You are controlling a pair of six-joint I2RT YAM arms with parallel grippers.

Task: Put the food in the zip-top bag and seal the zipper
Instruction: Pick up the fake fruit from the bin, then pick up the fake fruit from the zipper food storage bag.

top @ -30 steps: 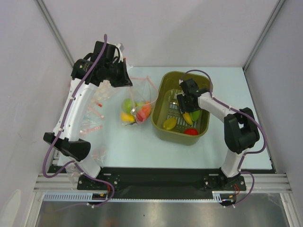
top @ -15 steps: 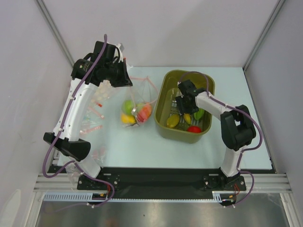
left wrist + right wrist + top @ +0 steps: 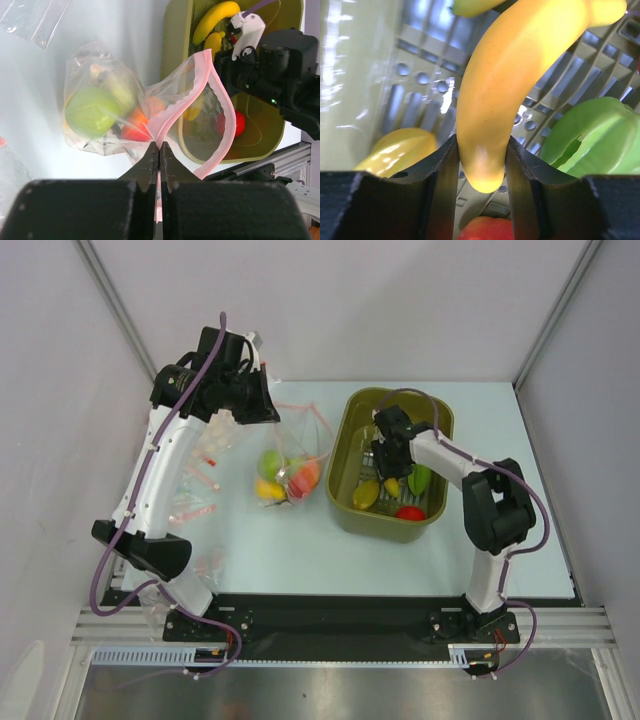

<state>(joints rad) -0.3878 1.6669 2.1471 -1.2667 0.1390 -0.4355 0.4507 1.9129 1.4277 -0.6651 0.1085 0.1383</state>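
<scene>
The zip-top bag (image 3: 288,468) lies on the table left of the tub, its mouth raised and open. My left gripper (image 3: 268,416) is shut on the bag's pink zipper strip (image 3: 175,107), fingertips pinched together on it in the left wrist view (image 3: 159,148). Inside the bag are a green apple (image 3: 92,112) and a red-orange fruit (image 3: 134,129). My right gripper (image 3: 389,466) is down inside the olive-green tub (image 3: 343,445), shut on a yellow banana (image 3: 492,95), which sits between its two fingers (image 3: 482,146).
In the tub lie a yellow fruit (image 3: 366,493), a green piece (image 3: 420,478) and a red tomato (image 3: 407,512). Spare clear bags (image 3: 195,490) lie along the table's left side. Enclosure walls stand on three sides.
My right gripper has shifted a little toward the tub's far left, and the tub and the fruit in it have moved slightly. The left arm and the bag have stayed still.
</scene>
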